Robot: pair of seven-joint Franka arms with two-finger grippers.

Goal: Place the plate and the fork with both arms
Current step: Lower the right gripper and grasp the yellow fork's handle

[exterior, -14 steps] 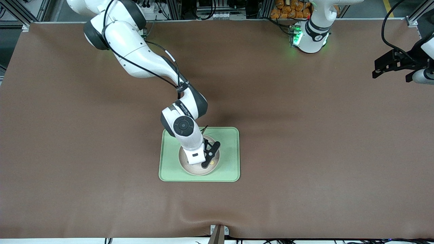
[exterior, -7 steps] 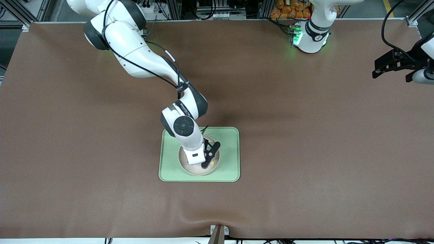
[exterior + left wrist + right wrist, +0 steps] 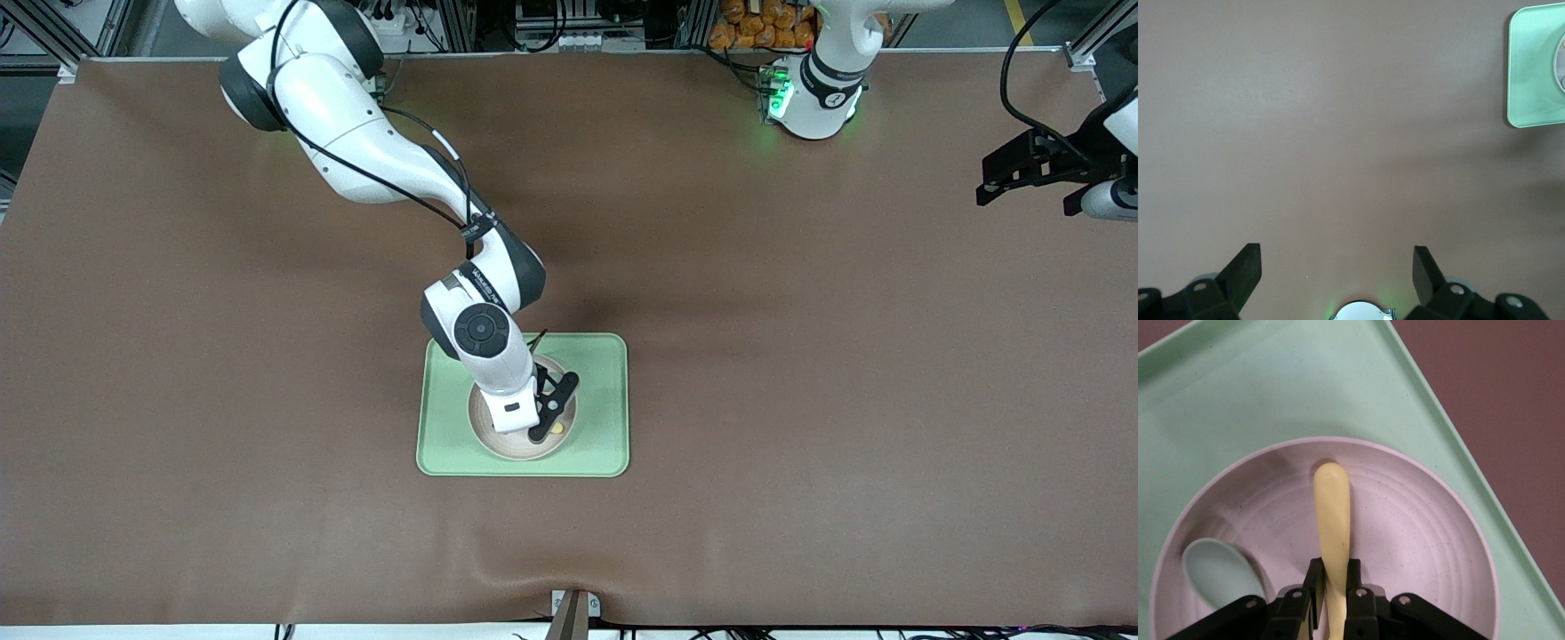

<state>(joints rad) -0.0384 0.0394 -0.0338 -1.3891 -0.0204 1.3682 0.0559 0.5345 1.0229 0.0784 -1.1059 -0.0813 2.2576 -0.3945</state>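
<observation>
Fork [image 3: 1332, 520] sits clamped between the fingers of the right gripper [image 3: 1332, 583], its pale-yellow handle stretching out over the middle of the plate [image 3: 1418, 540] — whether its end touches the plate's floor cannot be told. The plate rests on the light-green tray [image 3: 605, 418], which lies on the brown table [image 3: 800, 400] about midway between the two arms' ends and closer to the table's front-camera edge than to the edge where the bases stand. In the right wrist view a grey-green spoon [image 3: 1218, 573] also lies inside the plate, just beside the fork and partly hidden under the gripper body. From the front, the right gripper [image 3: 544, 425] is down over the plate [image 3: 498, 442], with a speck of yellow showing at its tip.

The left arm waits — its left gripper [image 3: 1022, 173] hangs high over the table, jaws spread wide apart with nothing between them, as its fingers [image 3: 1245, 270] show in the left wrist view, where a corner of the tray [image 3: 1531, 73] appears well apart from them
</observation>
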